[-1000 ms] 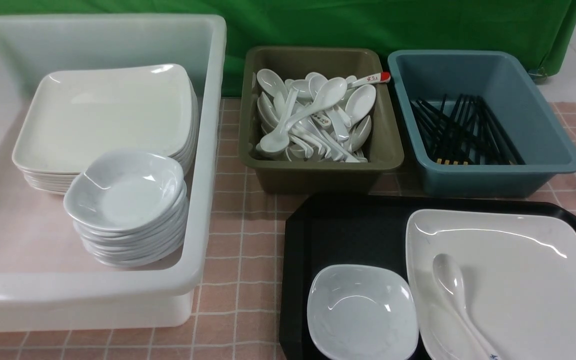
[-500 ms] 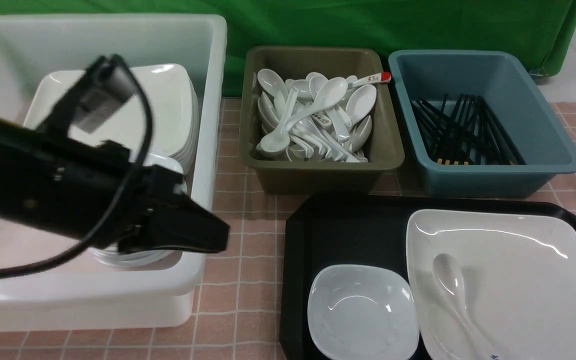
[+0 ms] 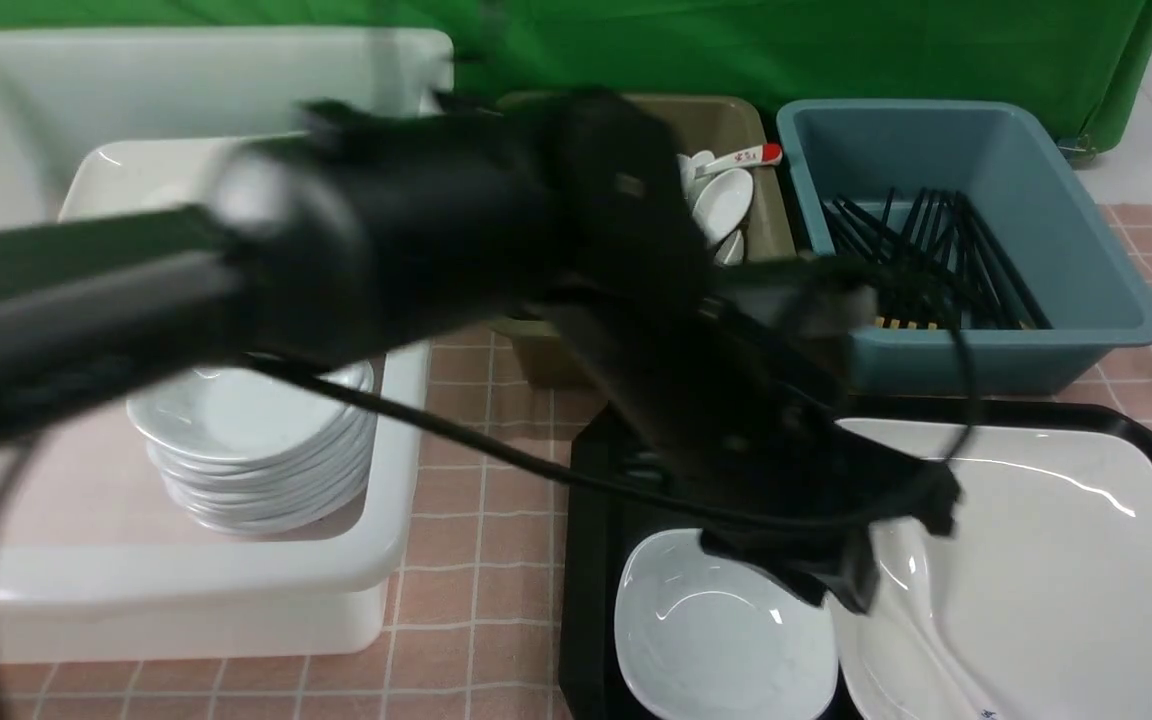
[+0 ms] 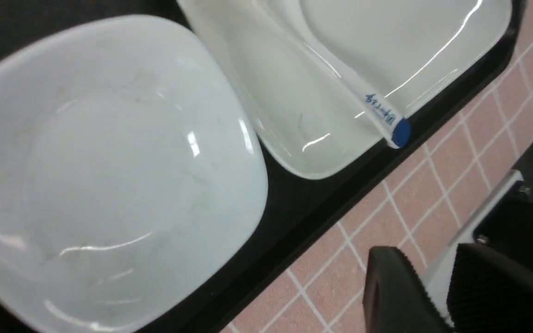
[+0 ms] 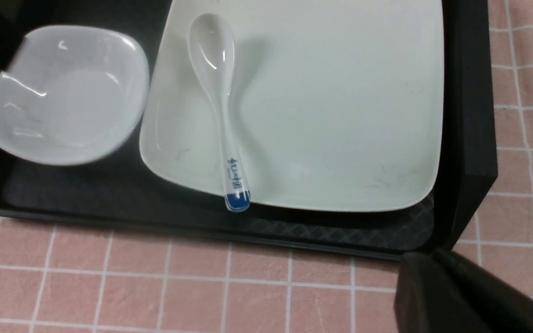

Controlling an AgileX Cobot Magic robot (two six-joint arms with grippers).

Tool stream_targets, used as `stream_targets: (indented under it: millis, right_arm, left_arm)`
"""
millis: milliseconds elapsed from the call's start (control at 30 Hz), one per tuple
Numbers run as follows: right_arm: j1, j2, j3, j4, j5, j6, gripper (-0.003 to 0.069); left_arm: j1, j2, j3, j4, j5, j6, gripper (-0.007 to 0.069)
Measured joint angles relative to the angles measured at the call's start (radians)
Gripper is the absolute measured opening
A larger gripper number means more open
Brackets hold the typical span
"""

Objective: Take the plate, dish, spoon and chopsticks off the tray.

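The tabletop (image 3: 481, 560) is covered by a pink cloth (image 3: 446, 250) with a white grid. Four containers stand directly on it.

1. A large white tub (image 3: 186, 600) occupies the left side, reaching from the far edge most of the way toward the near edge.
2. An olive bin (image 3: 731, 120), partly hidden, stands mid-table at the far edge.
3. A blue bin (image 3: 986, 365) stands just beside the olive bin, toward the far right corner.
4. The tray (image 3: 588, 600), black with cut corners, lies toward the near right corner, just in front of both bins; contact cannot be confirmed.

Bare cloth shows between tub and tray, and along the tray's near and right rims.
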Motion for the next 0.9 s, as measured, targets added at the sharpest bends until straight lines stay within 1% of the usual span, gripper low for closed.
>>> stream_targets:
  millis: [33, 67, 100, 167, 267, 333, 433, 500, 600, 833, 900]
  right_arm:
    - [0.000, 0.000, 0.000, 0.000, 0.000, 0.000, 0.0070]
    - [0.000, 0.000, 0.000, 0.000, 0.000, 0.000, 0.0072]
    - [0.000, 0.000, 0.000, 0.000, 0.000, 0.000, 0.0074]
    - [0.000, 0.000, 0.000, 0.000, -0.001, 0.000, 0.0080]
    - [0.000, 0.000, 0.000, 0.000, -0.003, 0.001, 0.0090]
    - [0.000, 0.000, 0.000, 0.000, -0.003, 0.011, 0.0097]
    - [0.000, 0.000, 0.000, 0.000, -0.011, 0.029, 0.0107]
    - [0.000, 0.000, 0.000, 0.000, -0.016, 0.031, 0.0112]
    - [0.000, 0.000, 0.000, 0.000, -0.027, 0.036, 0.0122]
    - [0.000, 0.000, 0.000, 0.000, -0.030, 0.042, 0.0134]
    - [0.000, 0.000, 0.000, 0.000, -0.039, 0.045, 0.0140]
  left_arm:
    - [-0.008, 0.007, -0.007, 0.007, 0.004, -0.010, 0.0223]
    - [-0.028, 0.056, -0.050, 0.022, 0.011, -0.041, 0.0255]
    - [-0.037, 0.069, -0.067, 0.027, 0.012, -0.057, 0.0269]
    - [-0.060, 0.147, -0.128, 0.043, 0.012, -0.146, 0.0325]
    - [-0.072, 0.222, -0.189, 0.052, 0.014, -0.251, 0.0369]
    - [-0.074, 0.267, -0.227, 0.050, 0.015, -0.305, 0.0382]
    - [-0.074, 0.326, -0.298, 0.028, 0.025, -0.365, 0.0385]
    - [-0.074, 0.346, -0.327, 0.025, 0.031, -0.381, 0.0383]
    - [-0.074, 0.409, -0.435, 0.024, 0.063, -0.412, 0.0373]
    - [-0.074, 0.483, -0.555, 0.064, 0.166, -0.494, 0.0364]
    - [-0.074, 0.508, -0.574, 0.076, 0.179, -0.546, 0.0364]
